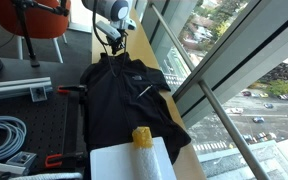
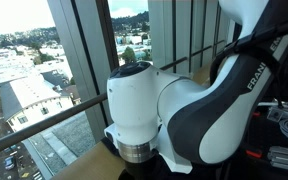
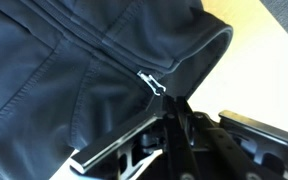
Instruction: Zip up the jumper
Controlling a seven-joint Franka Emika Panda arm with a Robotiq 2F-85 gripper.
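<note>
Wooden counter (image 1: 144, 45) by windows (image 1: 199, 40); jumper (image 1: 119, 90) spread; claw (image 3: 170, 101) beside zip pull (image 3: 152, 83), grip nearly shut.

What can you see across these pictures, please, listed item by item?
jumper: one, black, spread on the table by the window.
zip pull: one, silver, on the jumper's front just below the collar.
table: one, light wood, running along the window.
chair: one, orange, at the back.
cables: a coiled bundle, pale, beside the jumper.
block: one, white, at the jumper's near edge.
yellow object: one, on the block; kind unclear.
window: glass panes, city beyond.
arm: one, white and black.
gripper: one, dark, right by the zip pull; nearly shut.
</note>
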